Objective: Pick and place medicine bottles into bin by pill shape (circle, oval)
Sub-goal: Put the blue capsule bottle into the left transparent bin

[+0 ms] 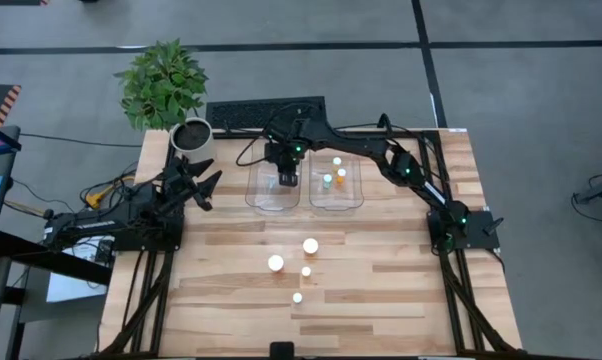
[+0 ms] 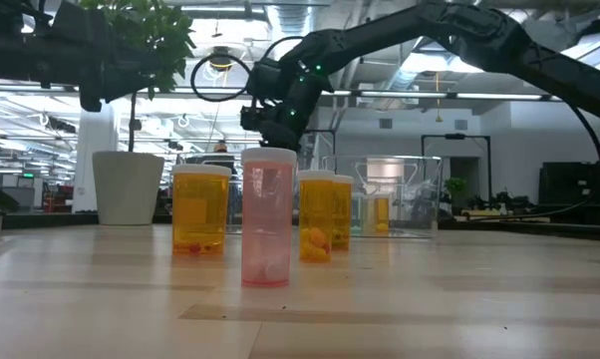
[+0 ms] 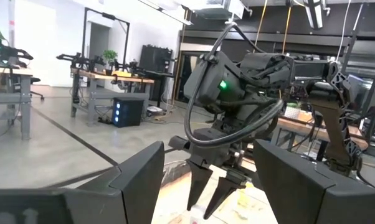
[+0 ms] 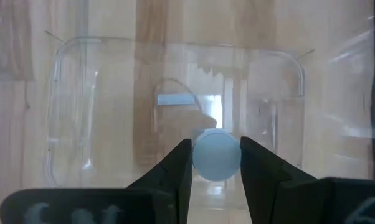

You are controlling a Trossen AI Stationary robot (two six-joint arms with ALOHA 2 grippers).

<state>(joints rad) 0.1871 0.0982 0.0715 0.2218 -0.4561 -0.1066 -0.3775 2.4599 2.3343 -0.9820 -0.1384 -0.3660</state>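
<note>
One bottle [image 4: 217, 154] | clamped between right pincer [image 4: 216, 163] fingers | above clear bin [image 4: 75, 93]

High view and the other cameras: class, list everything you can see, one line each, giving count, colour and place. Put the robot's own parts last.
loose medicine bottles: four, white caps, three orange and one pinkish, standing mid-table.
binned medicine bottles: three, white caps, at least one green and one orange, in the right bin.
held medicine bottle: one, white cap, body hidden, over the left bin.
left bin: one, clear, otherwise empty.
right bin: one, clear, beside the left bin.
plant: one, green, white pot, at the table's far corner.
table: one, light wood.
right pincer: shut on the held bottle's cap.
left pincer: open, empty, near the pot.
</note>
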